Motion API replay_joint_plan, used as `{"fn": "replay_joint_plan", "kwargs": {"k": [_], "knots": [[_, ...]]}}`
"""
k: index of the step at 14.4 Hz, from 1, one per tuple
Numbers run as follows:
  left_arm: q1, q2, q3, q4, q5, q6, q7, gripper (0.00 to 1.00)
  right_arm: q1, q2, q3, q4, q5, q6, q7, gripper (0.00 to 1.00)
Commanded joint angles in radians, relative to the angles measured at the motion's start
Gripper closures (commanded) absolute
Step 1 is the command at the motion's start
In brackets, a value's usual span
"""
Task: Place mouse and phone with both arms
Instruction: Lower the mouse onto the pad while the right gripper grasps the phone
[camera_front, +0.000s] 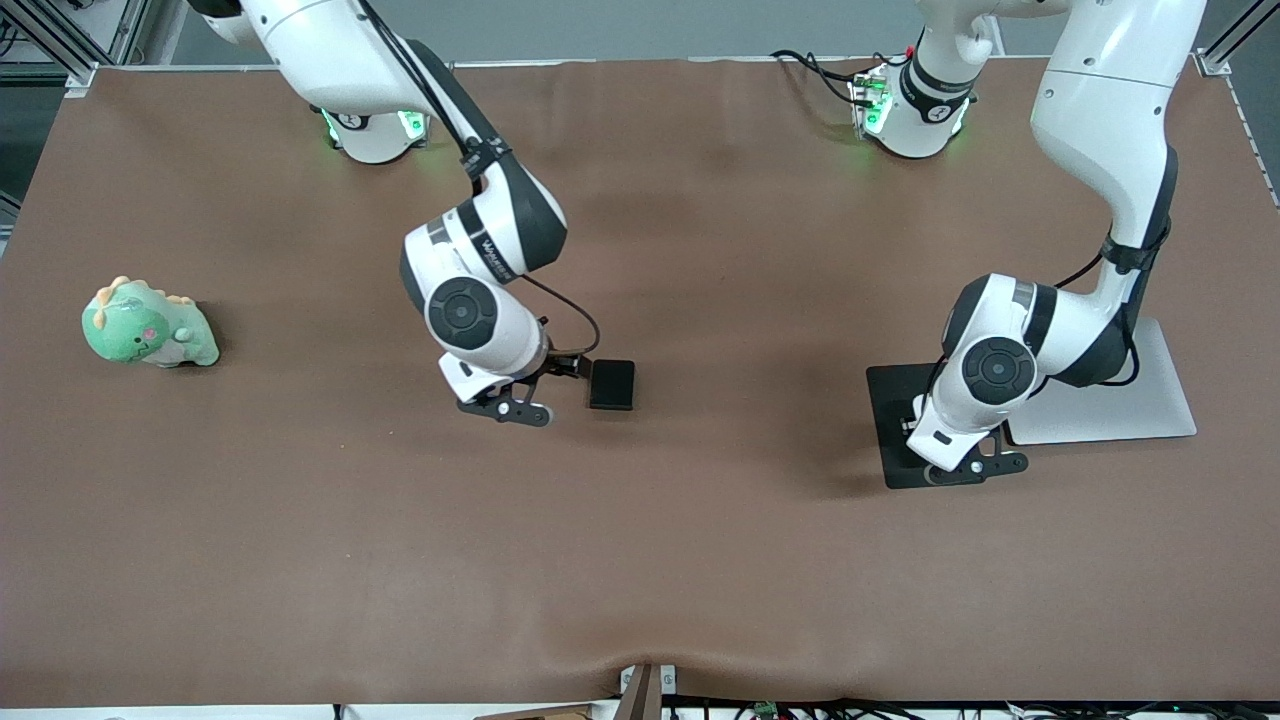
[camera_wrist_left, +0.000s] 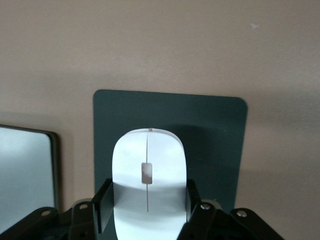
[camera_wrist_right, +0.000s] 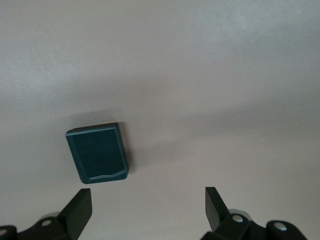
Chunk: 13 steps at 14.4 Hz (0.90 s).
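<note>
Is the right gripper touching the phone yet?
Apart. The right wrist view shows the right gripper open, with bare table between its fingers and the phone.

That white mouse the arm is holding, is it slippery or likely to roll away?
Probably slippery: the mouse looks smooth and glossy between the left gripper fingers. It seems rigid, keeping its shape in the squeeze. Its low, flat-bottomed form should slide rather than roll on the mouse pad.

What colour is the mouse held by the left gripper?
The mouse is glossy white with a thin centre line, clearest in the left wrist view, over the dark mouse pad.
</note>
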Motion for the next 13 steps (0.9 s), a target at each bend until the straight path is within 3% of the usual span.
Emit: {"fn": "replay_joint_plan", "kwargs": {"k": [1, 6, 8, 11, 12, 13], "knots": [[0.007, 0.019, -0.007, -0.002, 0.023, 0.058, 0.003, 0.82, 0.031, 0.036, 0.003, 0.009, 0.018, 0.046, 0.020, 0.00], [0.007, 0.056, -0.007, -0.001, 0.028, 0.097, 0.008, 0.77, 0.065, 0.128, 0.006, 0.007, 0.018, 0.196, 0.020, 0.00], [0.007, 0.071, -0.007, -0.001, 0.028, 0.113, 0.008, 0.70, 0.070, 0.151, 0.017, 0.009, 0.020, 0.254, 0.021, 0.00], [0.006, 0.071, -0.007, 0.001, 0.028, 0.113, 0.006, 0.39, 0.076, 0.180, 0.032, 0.012, 0.020, 0.319, 0.021, 0.00], [0.006, 0.070, -0.007, 0.001, 0.028, 0.113, 0.006, 0.12, 0.082, 0.186, 0.032, 0.013, 0.020, 0.322, 0.030, 0.00], [0.006, 0.068, -0.009, -0.001, 0.026, 0.113, 0.006, 0.00, 0.085, 0.192, 0.032, 0.013, 0.018, 0.324, 0.058, 0.00]]}}
